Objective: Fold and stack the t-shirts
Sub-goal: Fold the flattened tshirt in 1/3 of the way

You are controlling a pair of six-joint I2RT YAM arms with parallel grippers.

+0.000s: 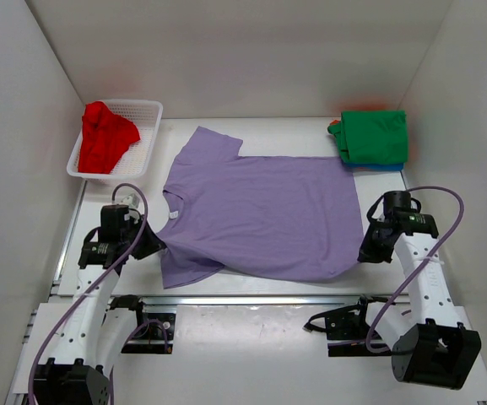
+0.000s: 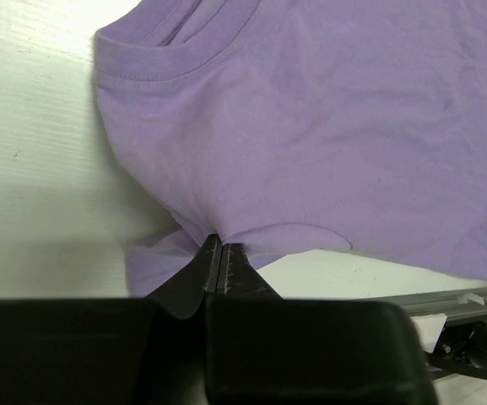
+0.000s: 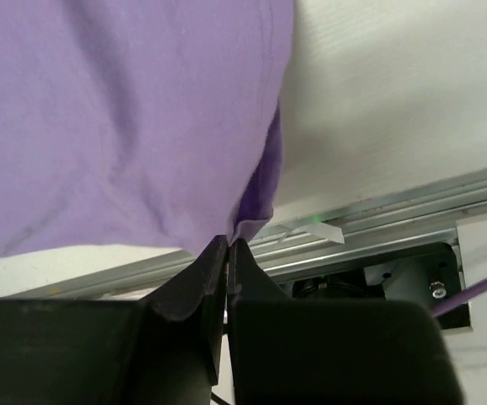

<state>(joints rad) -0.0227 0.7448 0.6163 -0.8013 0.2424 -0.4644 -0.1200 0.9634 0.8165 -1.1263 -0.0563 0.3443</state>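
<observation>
White table (image 1: 294,139) enclosed by white walls, seen from above with the wrist views. Purple shirt (image 1: 260,211): spread nearly flat at the middle of the table, collar toward the left arm, hem toward the right arm, one sleeve pointing to the far wall and the other toward the arm bases.

Left gripper (image 2: 222,251): at the collar end of the purple shirt, on its near side. The fingers are pressed together on a small fold of cloth where the near sleeve meets the body, and the cloth puckers at the pinch.

Right gripper (image 3: 229,245): at the near hem corner of the purple shirt. The fingers are closed on the edge of the cloth, and the corner is drawn up into a narrow fold.

White mesh basket (image 1: 146,139): beyond the collar end of the purple shirt, at the far left. It holds a crumpled red shirt (image 1: 104,139).

Green shirt (image 1: 376,135): folded, beyond the hem end of the purple shirt, at the far right. It lies on top of a blue shirt (image 1: 386,167), of which only an edge shows.

Metal rail (image 1: 251,299): runs along the near side of the purple shirt, between it and the arm bases.
</observation>
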